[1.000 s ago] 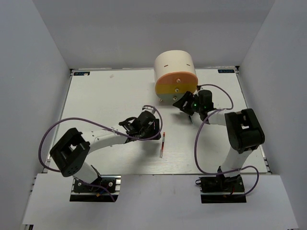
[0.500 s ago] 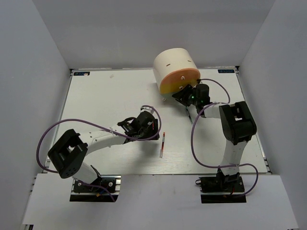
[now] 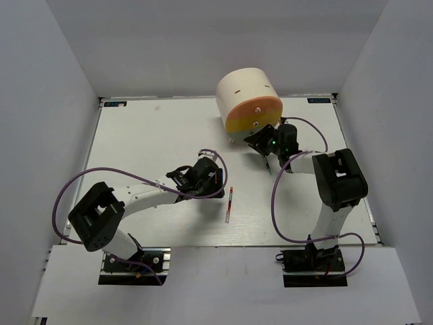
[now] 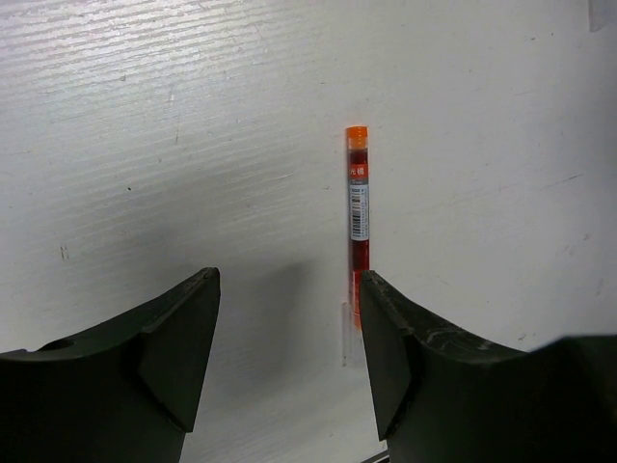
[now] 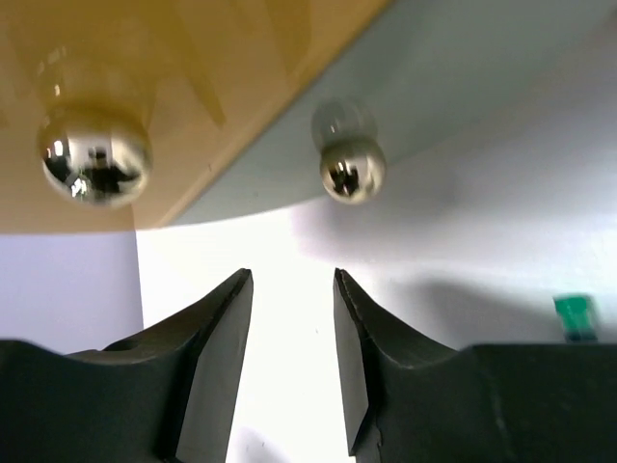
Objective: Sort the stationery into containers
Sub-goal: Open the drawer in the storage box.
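Observation:
A thin red pen [image 3: 229, 204] lies on the white table; in the left wrist view it [image 4: 358, 217] runs away from me, its near end beside the right fingertip [image 4: 381, 309]. My left gripper [image 3: 215, 178] [image 4: 289, 323] is open and empty, just left of the pen. The cream cylindrical drawer unit [image 3: 245, 90] stands at the back, its orange and yellow face [image 3: 254, 115] towards my right gripper [image 3: 258, 141]. In the right wrist view that gripper [image 5: 289, 289] is open and empty below two shiny knobs [image 5: 93, 159] [image 5: 352, 174]. A green highlighter end [image 5: 571, 313] shows at the right.
White walls close in the table [image 3: 149, 142] on three sides. Purple cables loop from both arms over the table. The right arm's elbow [image 3: 342, 179] stands near the table's right edge. A thin dark item [image 3: 268, 162] lies under the right wrist.
The drawer unit's face has shifted back and turned a little. My right gripper went up to the face, then drew slightly away. The left gripper and red pen have barely moved.

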